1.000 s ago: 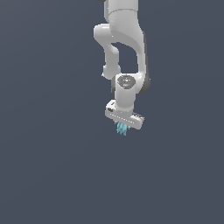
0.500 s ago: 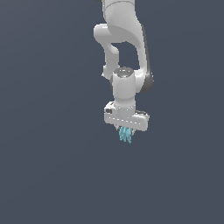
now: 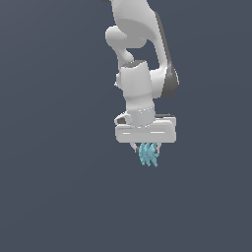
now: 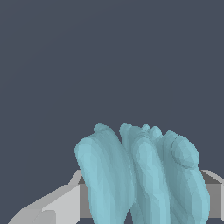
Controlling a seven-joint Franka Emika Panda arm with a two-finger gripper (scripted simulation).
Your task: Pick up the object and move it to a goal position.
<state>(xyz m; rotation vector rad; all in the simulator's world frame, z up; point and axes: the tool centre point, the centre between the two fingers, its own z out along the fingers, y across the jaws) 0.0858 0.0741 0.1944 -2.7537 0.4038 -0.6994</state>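
One white arm pointed straight down, its fingers pinching the teal object, which hung lobes-down beneath the gripper, apparently held clear for carrying toward the goal.

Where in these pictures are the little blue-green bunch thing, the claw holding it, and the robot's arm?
Teal object (image 3: 148, 154): exterior view, middle of its lobes.
Teal object (image 4: 144, 175): wrist view, a central lobe.
Gripper (image 3: 146, 148): exterior view, between the fingertips, jaws closed on the object.
Arm (image 3: 138, 88): exterior view, white wrist segment.
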